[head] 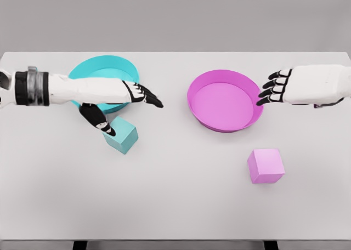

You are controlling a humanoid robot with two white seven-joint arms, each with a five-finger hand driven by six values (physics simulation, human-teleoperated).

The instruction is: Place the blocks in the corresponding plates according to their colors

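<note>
— Teal block (122, 135) sat on the desk (175, 206) just in front of the teal plate (107, 68); which hand was nearer?

— Left hand (118, 99), plainly; its arm came in from the left across the plate's near rim, and the block lay directly below the palm, toward the camera; the thumb (101, 121) reached down to touch or nearly touch the block's upper left edge, I could not tell which; the other fingers (148, 96) stretched out flat to the right, well above and past the block; so spread, holding nothing.

— And the pink side?

— Pink block (266, 165) stood alone, in front of the pink plate (225, 100) and a little right of it; the right hand (285, 86) hovered at the plate's right rim, fingers loosely curled toward it, gripping nothing; the block was well apart from it, nearer the camera.

— So the next move?

— Probably the left fingers had to drop and curl back toward the thumb, since the block lay under the palm rather than under the fingertips.
</note>
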